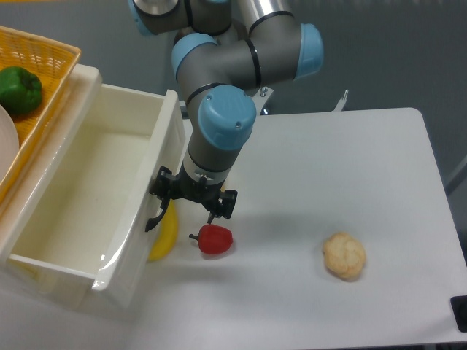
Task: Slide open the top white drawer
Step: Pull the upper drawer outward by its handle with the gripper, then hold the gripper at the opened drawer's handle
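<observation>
The top white drawer [87,197] stands pulled far out toward the table, and its inside looks empty. My gripper [195,197] hangs just right of the drawer front, pointing down, with its jaws spread apart and nothing between them. Its left finger [163,184] is right next to the drawer front; I cannot tell if they touch. The lower drawer is hidden.
A yellow banana [167,233] lies beside the drawer front. A small red pepper [215,239] lies under the gripper. A beige bread roll [344,256] lies to the right. A yellow wicker basket [51,58] at the top left holds a green pepper [20,89].
</observation>
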